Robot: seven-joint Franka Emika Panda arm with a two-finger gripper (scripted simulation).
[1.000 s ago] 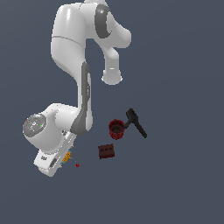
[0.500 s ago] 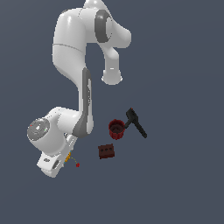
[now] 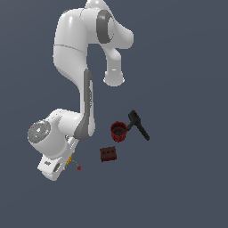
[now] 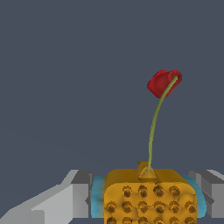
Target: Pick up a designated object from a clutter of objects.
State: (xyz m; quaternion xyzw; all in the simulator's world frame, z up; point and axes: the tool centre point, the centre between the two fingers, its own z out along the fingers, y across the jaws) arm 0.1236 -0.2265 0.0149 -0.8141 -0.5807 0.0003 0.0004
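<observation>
orange block cut off, between gripper fingers

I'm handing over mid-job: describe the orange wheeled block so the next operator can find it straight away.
Start at the white arm's wrist, low on the exterior view's left: the orange wheeled block sits between its gripper's jaws. Only a sliver shows there, beside its small red flower. Unlike the dark red brick and red cup, it is studded orange-yellow with light-blue wheels.
</observation>
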